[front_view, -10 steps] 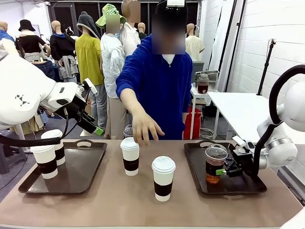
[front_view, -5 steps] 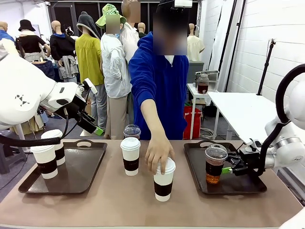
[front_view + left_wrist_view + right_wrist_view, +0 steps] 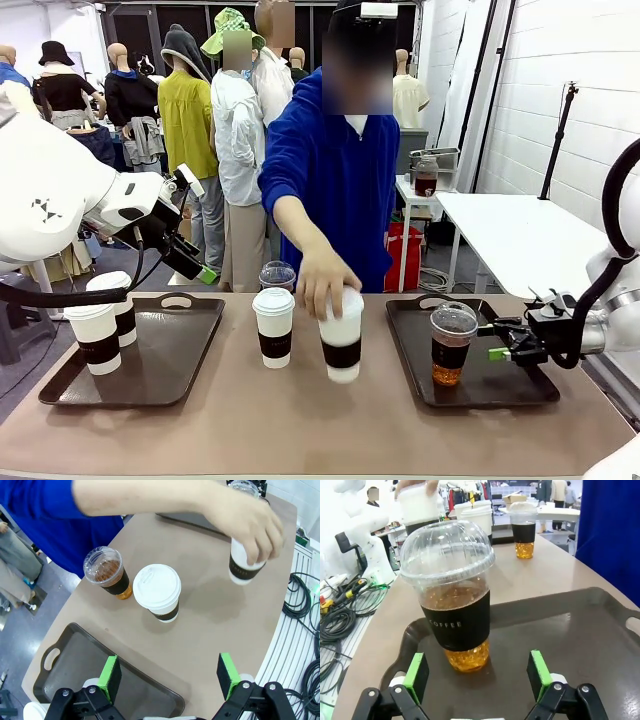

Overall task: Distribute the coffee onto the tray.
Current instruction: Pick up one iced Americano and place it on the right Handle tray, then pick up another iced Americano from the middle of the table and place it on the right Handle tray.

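Note:
On the right tray (image 3: 520, 390) stands a clear dome-lidded coffee (image 3: 452, 343), seen close up (image 3: 452, 595) in the right wrist view. My right gripper (image 3: 497, 341) is open just right of it, its green pads (image 3: 415, 670) apart from the cup. A person's hand (image 3: 322, 283) holds a white sleeved cup (image 3: 341, 340) tilted above the table. Another white cup (image 3: 273, 327) and a clear cup (image 3: 277, 275) stand mid-table. Two white cups (image 3: 92, 338) sit on the left tray (image 3: 170, 350). My left gripper (image 3: 195, 262) hangs open above that tray, empty (image 3: 169, 677).
The person in a blue top stands at the table's far edge, arm reaching across the middle. Cables lie on the floor beside the table (image 3: 300, 605). Bare brown tabletop (image 3: 300, 420) lies along the near edge between the trays.
The person's hand came down on the front white cup and lifted it off the table. My right gripper drew back to the right, away from the clear cup. The left arm stayed still.

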Action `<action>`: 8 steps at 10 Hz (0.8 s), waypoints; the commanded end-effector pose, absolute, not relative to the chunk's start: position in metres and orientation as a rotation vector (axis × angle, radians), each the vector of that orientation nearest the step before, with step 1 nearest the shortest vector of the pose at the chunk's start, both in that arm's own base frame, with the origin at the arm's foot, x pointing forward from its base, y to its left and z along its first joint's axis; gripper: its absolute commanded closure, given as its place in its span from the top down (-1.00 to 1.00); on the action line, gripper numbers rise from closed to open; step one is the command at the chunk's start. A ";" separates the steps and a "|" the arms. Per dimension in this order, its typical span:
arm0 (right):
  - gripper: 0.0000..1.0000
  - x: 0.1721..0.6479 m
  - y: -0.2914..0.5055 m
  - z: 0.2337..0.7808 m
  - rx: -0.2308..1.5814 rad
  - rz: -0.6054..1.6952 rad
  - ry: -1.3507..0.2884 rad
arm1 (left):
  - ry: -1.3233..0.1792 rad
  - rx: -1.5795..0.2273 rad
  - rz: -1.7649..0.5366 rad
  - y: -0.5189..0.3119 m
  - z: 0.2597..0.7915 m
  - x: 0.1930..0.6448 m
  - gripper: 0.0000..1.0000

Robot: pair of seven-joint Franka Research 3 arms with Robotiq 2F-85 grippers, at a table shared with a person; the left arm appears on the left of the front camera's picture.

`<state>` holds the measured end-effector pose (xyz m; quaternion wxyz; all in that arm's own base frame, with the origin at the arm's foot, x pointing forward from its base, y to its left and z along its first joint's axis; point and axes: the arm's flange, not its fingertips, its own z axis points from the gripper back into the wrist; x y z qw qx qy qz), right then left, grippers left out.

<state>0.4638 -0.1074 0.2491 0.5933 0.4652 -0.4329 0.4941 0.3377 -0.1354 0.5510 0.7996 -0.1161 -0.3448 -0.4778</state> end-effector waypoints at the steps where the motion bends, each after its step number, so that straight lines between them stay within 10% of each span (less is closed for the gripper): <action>1: 1.00 0.462 -0.107 0.257 1.070 1.153 -0.982 | -0.736 -0.260 -1.030 -0.134 0.551 0.337 1.00; 8: 1.00 0.464 -0.107 0.249 1.081 1.149 -1.006 | -0.736 -0.260 -1.030 -0.134 0.551 0.337 1.00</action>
